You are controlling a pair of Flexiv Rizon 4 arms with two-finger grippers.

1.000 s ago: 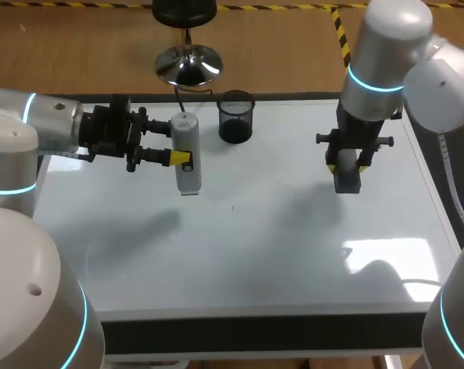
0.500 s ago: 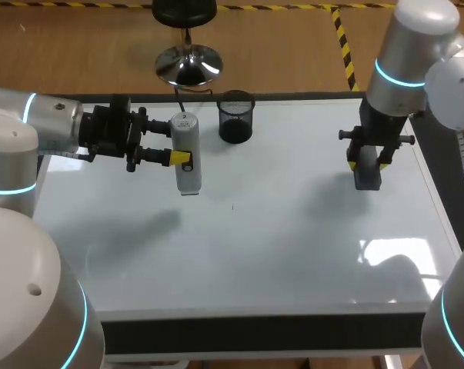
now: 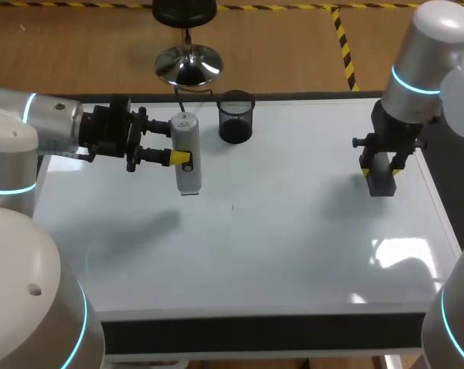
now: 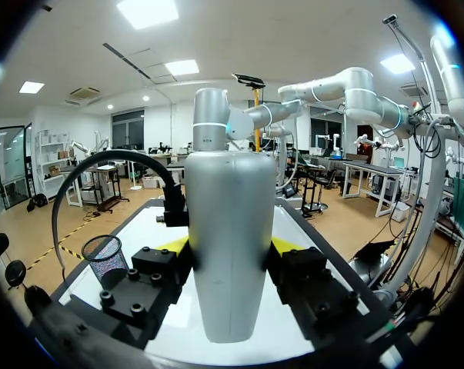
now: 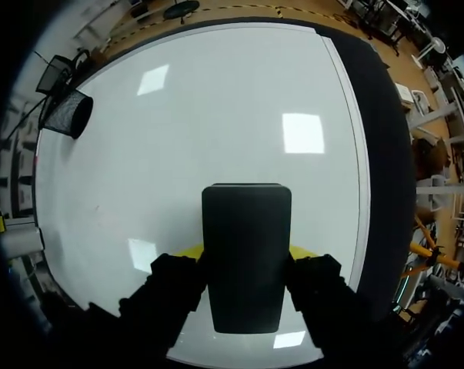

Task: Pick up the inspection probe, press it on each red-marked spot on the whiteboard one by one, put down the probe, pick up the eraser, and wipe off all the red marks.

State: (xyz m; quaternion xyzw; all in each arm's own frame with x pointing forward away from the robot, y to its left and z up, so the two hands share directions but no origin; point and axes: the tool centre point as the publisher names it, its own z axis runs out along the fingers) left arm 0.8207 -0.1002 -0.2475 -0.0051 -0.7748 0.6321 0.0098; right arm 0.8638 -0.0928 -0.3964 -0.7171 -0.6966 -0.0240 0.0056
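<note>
The inspection probe [image 3: 187, 154], a silvery-white bottle-shaped body, stands upright over the whiteboard [image 3: 247, 254] at its back left, with my left gripper [image 3: 178, 147] shut on it from the side. In the left wrist view the probe [image 4: 229, 238] fills the space between the fingers. My right gripper [image 3: 380, 167] is shut on the dark eraser [image 3: 381, 181], held just above the board near its right edge. In the right wrist view the eraser [image 5: 245, 254] sits between the yellow tips of the right gripper [image 5: 244, 252]. No red marks show on the board.
A black mesh cup [image 3: 235, 117] stands at the back of the board, right of the probe; the same cup [image 5: 67, 112] shows at the far left in the right wrist view. A tiny dark speck [image 3: 232, 206] lies mid-board. The board's dark right rim [image 3: 447, 223] is close to the eraser.
My right arm has carried the eraser to the right, from right of the middle to near the board's right edge. The left arm and the probe have stayed still.
</note>
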